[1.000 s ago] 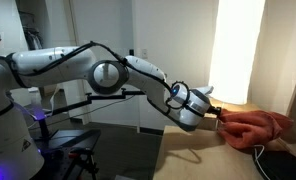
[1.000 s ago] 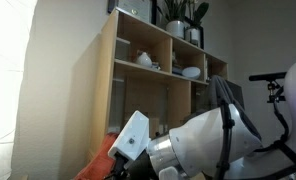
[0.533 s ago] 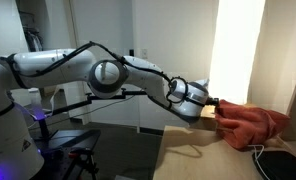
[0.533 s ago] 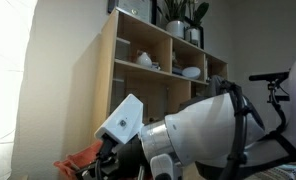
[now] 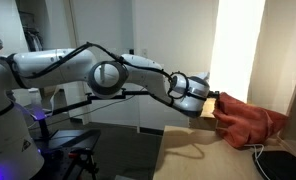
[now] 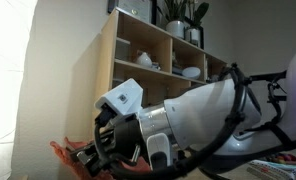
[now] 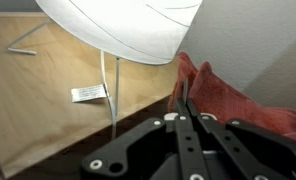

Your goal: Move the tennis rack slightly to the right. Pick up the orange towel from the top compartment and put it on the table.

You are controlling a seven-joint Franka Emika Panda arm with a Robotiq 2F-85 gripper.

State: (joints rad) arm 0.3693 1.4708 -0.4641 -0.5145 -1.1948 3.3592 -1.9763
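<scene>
My gripper is shut on one edge of the orange towel, a rust-orange folded cloth that trails away to the right above the tan table. In the wrist view the two black fingers are pressed together on the towel, with the table below. In an exterior view the gripper holds the towel low at the left, in front of the shelf. The tennis rack is out of view.
A tall wooden shelf unit with bowls and plants on top stands behind the arm. A flat black pad and a white cable lie on the table. A white rounded object, a thin cable and a white label show in the wrist view.
The gripper has risen a little and swung sideways, dragging the towel along with it. It has stayed shut on the cloth throughout.
</scene>
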